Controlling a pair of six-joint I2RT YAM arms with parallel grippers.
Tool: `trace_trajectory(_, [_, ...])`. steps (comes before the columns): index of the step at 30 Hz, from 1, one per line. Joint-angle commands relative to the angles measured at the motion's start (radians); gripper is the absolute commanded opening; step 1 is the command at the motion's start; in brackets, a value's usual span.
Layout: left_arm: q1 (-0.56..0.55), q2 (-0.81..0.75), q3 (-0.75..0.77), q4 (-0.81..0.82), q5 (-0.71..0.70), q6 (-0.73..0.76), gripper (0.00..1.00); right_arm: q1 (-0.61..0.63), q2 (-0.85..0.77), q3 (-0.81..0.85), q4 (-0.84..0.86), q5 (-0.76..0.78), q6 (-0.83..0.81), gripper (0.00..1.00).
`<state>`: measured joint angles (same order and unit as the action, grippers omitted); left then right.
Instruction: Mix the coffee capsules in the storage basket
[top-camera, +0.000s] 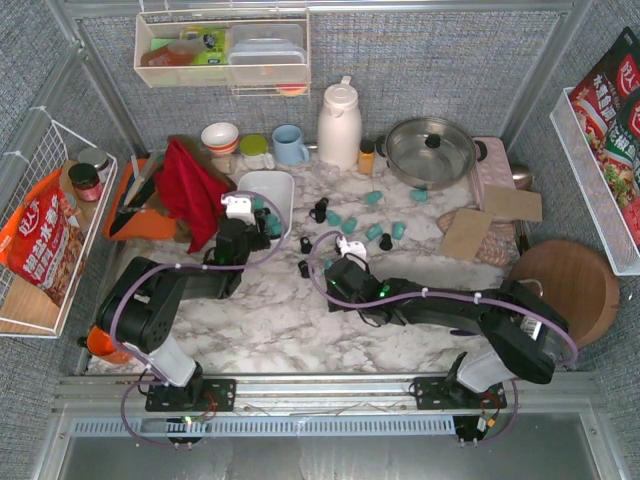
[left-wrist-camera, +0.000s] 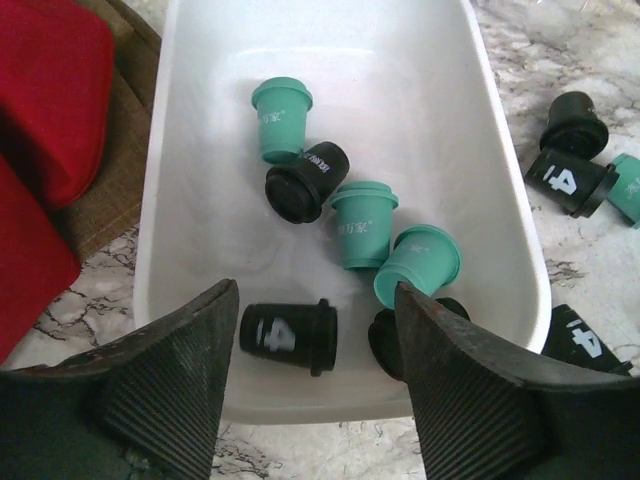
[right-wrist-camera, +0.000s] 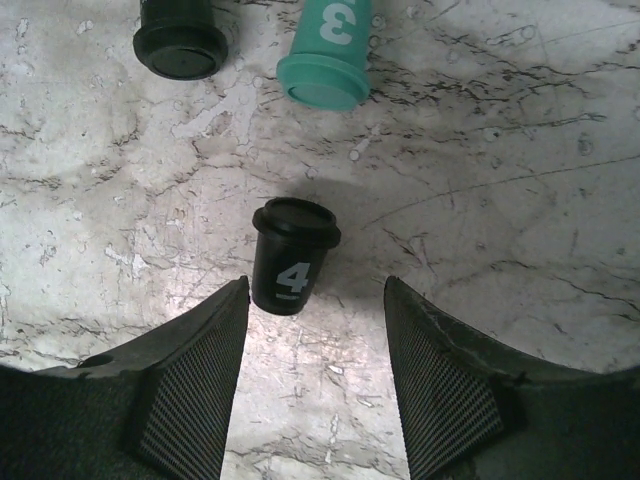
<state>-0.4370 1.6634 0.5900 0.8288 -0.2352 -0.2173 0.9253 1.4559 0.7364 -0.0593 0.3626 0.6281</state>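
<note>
The white storage basket (left-wrist-camera: 505, 210) (top-camera: 283, 190) holds teal coffee capsules (left-wrist-camera: 362, 222) and black ones (left-wrist-camera: 306, 182). A black capsule marked 4 (left-wrist-camera: 290, 335) lies loose on its side on the basket floor, just below my left gripper (left-wrist-camera: 315, 292) (top-camera: 250, 225). That gripper hangs open over the near end and holds nothing. My right gripper (right-wrist-camera: 315, 285) (top-camera: 340, 250) is open low over the marble. An upright black capsule (right-wrist-camera: 290, 255) stands just ahead of its fingertips, nearer the left finger and untouched. More capsules (top-camera: 373, 198) lie scattered right of the basket.
A red cloth (top-camera: 190, 190) lies left of the basket. A blue mug (top-camera: 289, 145), a white jug (top-camera: 339, 125) and a steel pan (top-camera: 430, 150) stand behind. Cardboard pieces (top-camera: 490, 225) and a round wooden board (top-camera: 563, 285) are at the right. Wire baskets (top-camera: 40, 240) flank the table.
</note>
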Motion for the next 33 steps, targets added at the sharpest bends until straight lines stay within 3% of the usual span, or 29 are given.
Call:
trace_trajectory(1, [0.001, -0.041, -0.015, 0.011, -0.040, -0.025, 0.75, 0.002, 0.033, -0.004, 0.096, -0.022, 0.031, 0.60])
trace_trajectory(8, [0.001, -0.176, -0.065, 0.005, -0.045, -0.019, 0.99, 0.003, 0.087, 0.014, 0.105, -0.017, 0.026, 0.57])
trace_trajectory(12, [0.001, -0.251, -0.093, 0.004, 0.024, 0.024, 0.99, 0.003, 0.116, 0.015, 0.116, -0.019, 0.021, 0.48])
trace_trajectory(23, [-0.004, -0.305, -0.118, -0.002, 0.215, 0.086, 0.99, 0.003, 0.126, 0.032, 0.095, -0.020, 0.000, 0.37])
trace_trajectory(27, [-0.024, -0.307, -0.154, 0.078, 0.327, 0.141, 0.99, 0.000, 0.099, 0.031, 0.070, -0.011, -0.024, 0.30])
trace_trajectory(33, [-0.096, -0.308, -0.220, 0.217, 0.511, 0.250, 0.99, -0.013, -0.020, -0.004, 0.102, -0.043, -0.136, 0.29])
